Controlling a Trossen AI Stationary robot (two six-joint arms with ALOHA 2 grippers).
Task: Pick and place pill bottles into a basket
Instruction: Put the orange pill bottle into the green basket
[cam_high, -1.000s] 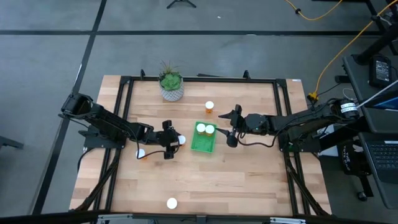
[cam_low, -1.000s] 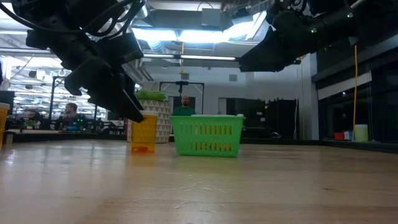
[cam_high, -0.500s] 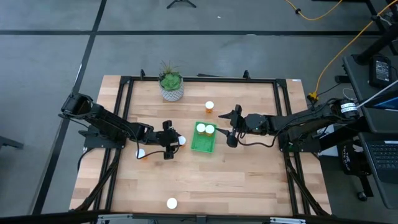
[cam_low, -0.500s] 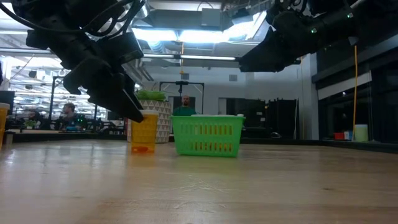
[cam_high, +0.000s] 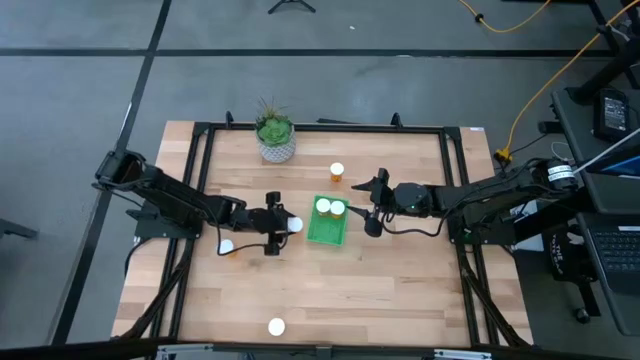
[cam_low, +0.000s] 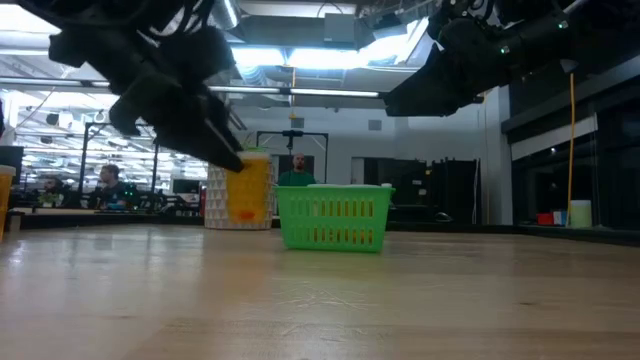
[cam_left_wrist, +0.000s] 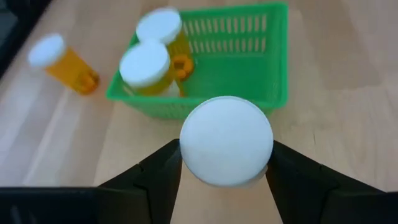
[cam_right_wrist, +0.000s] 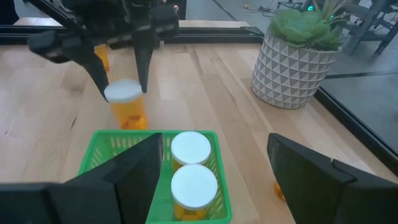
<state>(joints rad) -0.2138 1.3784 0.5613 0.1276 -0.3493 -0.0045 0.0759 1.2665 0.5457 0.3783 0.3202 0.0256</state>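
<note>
Two pill bottles (cam_high: 330, 208) already stand in the basket (cam_high: 326, 228), white caps up, crowded into the end nearest the plant pot (cam_high: 276, 140). A third, the carried bottle (cam_left_wrist: 226, 141), is clenched between the fingers of the left tool (cam_high: 279, 225), whose dark fingers flank the cap on both sides in the left wrist view.

Half a second ago the low view had this bottle lower, its base near the surface (cam_high: 400, 290); now it hangs clearly higher, beside the basket's rim, and from above the left tool has barely shifted sideways. So the lift is under way and the carry has barely begun. What remains of this step is to bring the bottle over the open part of the basket and let go.

The right tool (cam_high: 372, 205) waits just beside the basket's other side, its fingers spread wide with nothing between them, unmoved over the last second.

The bottles are small orange cylinders with round white caps, see-through enough that the plastic glows in the low view. Three others are out on the surface: one near the left arm (cam_high: 228, 246), one behind the basket (cam_high: 337, 172), and one at the near edge (cam_high: 276, 326). That last one shows mostly as a white cap from above, so it is probably upright, though I can't be sure.
</note>
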